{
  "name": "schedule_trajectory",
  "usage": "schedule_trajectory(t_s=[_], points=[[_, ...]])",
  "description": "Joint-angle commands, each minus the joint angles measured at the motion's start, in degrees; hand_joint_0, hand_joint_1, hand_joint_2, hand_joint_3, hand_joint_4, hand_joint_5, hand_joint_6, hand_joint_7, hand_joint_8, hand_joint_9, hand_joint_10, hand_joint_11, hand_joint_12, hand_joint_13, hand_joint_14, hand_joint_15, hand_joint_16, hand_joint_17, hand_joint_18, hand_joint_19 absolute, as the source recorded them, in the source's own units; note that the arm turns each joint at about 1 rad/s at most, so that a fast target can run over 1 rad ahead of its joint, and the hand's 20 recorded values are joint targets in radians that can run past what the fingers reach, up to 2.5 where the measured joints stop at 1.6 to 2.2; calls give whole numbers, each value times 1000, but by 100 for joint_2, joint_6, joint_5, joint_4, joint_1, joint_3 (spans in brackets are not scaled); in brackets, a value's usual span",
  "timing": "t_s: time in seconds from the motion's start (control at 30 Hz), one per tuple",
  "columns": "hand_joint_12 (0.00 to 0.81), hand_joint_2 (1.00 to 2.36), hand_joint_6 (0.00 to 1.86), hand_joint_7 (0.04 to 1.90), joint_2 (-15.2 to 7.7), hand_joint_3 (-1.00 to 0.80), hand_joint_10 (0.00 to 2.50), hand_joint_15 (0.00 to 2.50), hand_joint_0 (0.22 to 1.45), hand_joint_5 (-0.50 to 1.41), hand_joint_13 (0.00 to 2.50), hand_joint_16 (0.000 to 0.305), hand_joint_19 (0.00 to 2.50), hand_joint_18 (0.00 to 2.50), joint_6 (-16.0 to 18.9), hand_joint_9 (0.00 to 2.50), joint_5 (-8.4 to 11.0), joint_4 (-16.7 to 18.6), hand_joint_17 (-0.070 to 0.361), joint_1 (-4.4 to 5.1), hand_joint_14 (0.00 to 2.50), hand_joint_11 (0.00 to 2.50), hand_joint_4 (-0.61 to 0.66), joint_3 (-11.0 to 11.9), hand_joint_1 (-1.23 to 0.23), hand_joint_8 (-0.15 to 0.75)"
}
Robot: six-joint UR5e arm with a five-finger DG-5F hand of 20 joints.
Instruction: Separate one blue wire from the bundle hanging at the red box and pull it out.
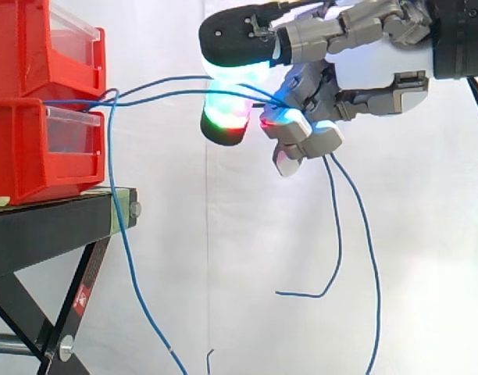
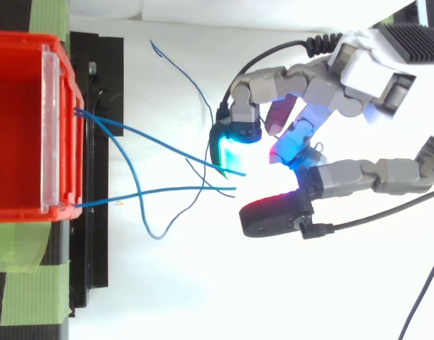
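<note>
Two stacked red bins (image 1: 20,156) stand at the left on a black stand (image 1: 44,226). Blue wires leave the front of the bins (image 2: 64,156). Two of them (image 1: 176,79) (image 2: 160,146) run nearly level to the right into my hand (image 1: 364,74) (image 2: 345,85). The hand's fingers are curled and pinch these two wires between the glowing pads (image 1: 280,119). The wires' free tails (image 1: 371,258) hang down below the hand. A third blue wire (image 1: 133,266) droops straight down from the bin's front, apart from the hand.
A thin dark wire (image 2: 185,74) lies on the white ground between bins and hand. Green tape (image 2: 29,283) marks the stand beside the bin. The white curtain is behind everything.
</note>
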Motion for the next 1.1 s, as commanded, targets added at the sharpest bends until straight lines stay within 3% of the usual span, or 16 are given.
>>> schedule_trajectory(t_s=[0.0,0.47,0.8,1.07], points=[[334,1016,585,1406,-2,-335,24,1550,595,-115,1369,51,861,742,0,1284,-10,3,115,-3,14,1258,187,0,-649,342],[339,1023,616,1357,6,-259,23,1513,640,-116,1346,49,845,738,0,1290,17,-41,110,6,16,1262,166,0,-681,339],[343,1034,713,1274,-2,-93,23,1530,615,-131,1340,49,836,745,27,1309,8,-6,110,6,17,1276,147,0,-699,357],[375,1035,748,1252,-2,-46,24,1394,622,-134,1231,49,825,751,88,1291,87,100,110,6,25,1261,141,0,-689,363]])
